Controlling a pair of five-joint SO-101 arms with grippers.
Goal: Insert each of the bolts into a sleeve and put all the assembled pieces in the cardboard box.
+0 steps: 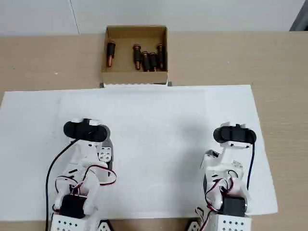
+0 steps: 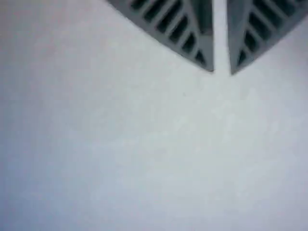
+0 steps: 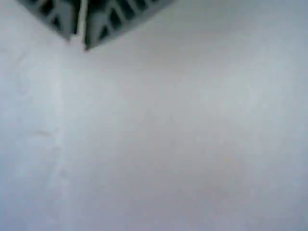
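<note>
Left pincer (image 2: 221, 71), seen from its own wrist, hangs close over the white sheet (image 2: 144, 154). Its two ribbed grey fingers (image 2: 192, 33) are drawn in to a narrow slit, the tips almost meeting and nothing between them. Right pincer (image 3: 77, 42), in its own wrist view, stands the same way above the paper: its fingers (image 3: 110, 19) are pressed nearly together with a hairline of white between, and it holds nothing.

The wrist views give the fingertips and the paper beneath them. The high view gives the layout of the whole table (image 1: 48, 57). In it, one arm (image 1: 82, 159) sits folded toward one near corner of the sheet and a second arm (image 1: 228, 163) toward the other near corner. Both wrist views look down on plain paper, but the left arm is the one toward the left near corner.

The middle of the sheet lies between the arms and the far edge. Just past the middle of that far edge, on the wooden table top, stands the cardboard box (image 1: 134, 77), open at the top. The assembled pieces (image 1: 145, 60) lie inside it, copper-coloured bolts in dark sleeves, pointing roughly near to far. One lone piece (image 1: 110, 54) rests by one side wall. Four more are bunched together toward the opposite wall.
</note>
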